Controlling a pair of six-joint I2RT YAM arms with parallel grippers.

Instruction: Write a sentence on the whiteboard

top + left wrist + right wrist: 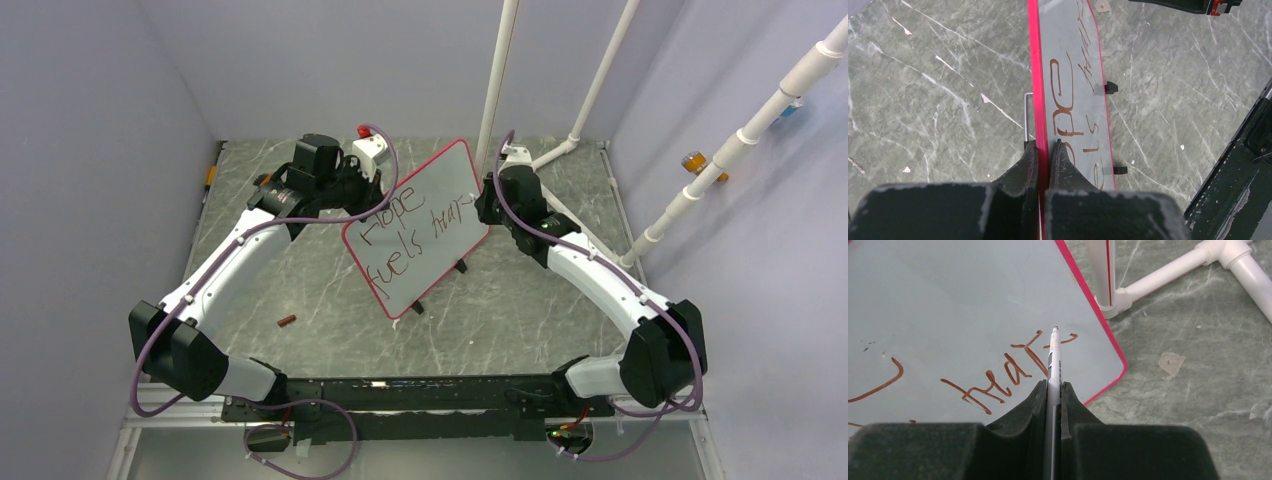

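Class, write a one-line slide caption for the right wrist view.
Right gripper clamps a white marker, tip at the end of the sentence on the whiteboard.

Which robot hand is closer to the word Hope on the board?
Left. The left gripper pinches the whiteboard edge beside Hope; the right gripper holds a marker at the opposite end.

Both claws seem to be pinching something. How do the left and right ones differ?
The left gripper clamps the whiteboard by its red frame; the right gripper clamps a thin white marker. The left gripper sits at the board's left side, the right gripper at its right side, marker tip near the end of the sentence. Both are shut.
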